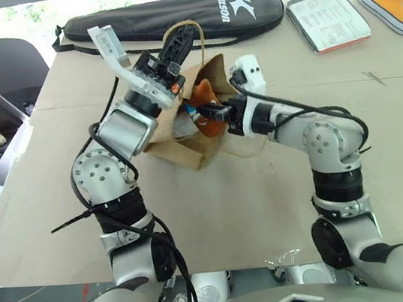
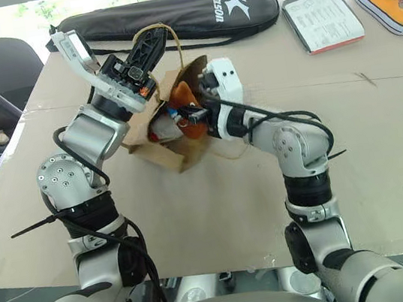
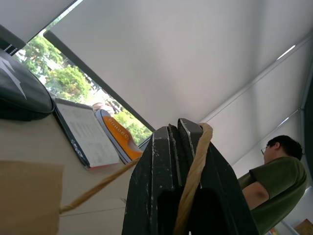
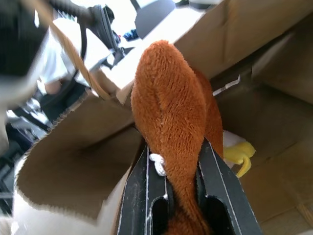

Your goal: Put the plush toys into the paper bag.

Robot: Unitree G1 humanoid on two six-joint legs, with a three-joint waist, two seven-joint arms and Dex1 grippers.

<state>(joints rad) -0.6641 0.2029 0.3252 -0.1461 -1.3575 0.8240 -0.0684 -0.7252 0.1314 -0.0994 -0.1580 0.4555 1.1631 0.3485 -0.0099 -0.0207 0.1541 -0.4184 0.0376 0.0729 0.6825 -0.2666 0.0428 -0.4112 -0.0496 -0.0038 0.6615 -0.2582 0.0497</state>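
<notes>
Left hand (image 1: 183, 38), above the paper bag (image 1: 177, 143), is clamped on a twine handle (image 3: 193, 171), lifting the mouth open. The white plush toy (image 1: 184, 125) already lies inside the bag. Right hand (image 1: 207, 111), at the bag's mouth, is clamped on the orange-brown plush toy (image 4: 171, 122), w/ the toy partly over the rim. Risks: twine slipping lets the mouth sag shut; releasing too early drops the toy beside the bag onto the table (image 1: 267, 187).
</notes>
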